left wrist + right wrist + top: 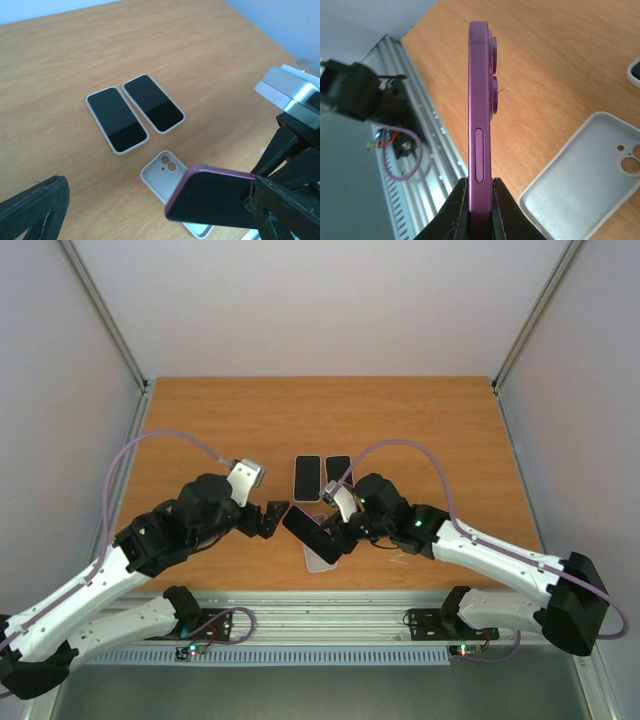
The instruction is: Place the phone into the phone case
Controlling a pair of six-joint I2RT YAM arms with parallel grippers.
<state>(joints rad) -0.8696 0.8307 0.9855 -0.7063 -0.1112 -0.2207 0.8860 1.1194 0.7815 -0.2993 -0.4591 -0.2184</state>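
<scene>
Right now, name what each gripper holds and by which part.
Right gripper: purple phone, pinched at the end opposite its camera lenses. Left gripper: nothing.

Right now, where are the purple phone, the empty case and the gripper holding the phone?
purple phone [479, 90]: right wrist view, on its side edge.
empty case [157, 182]: left wrist view, on its bare inside.
right gripper [480, 187]: right wrist view, between its fingertips.

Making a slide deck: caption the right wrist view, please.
Right gripper clamps the purple phone edge-on, the empty white case lying open-side up on the wooden table.
</scene>
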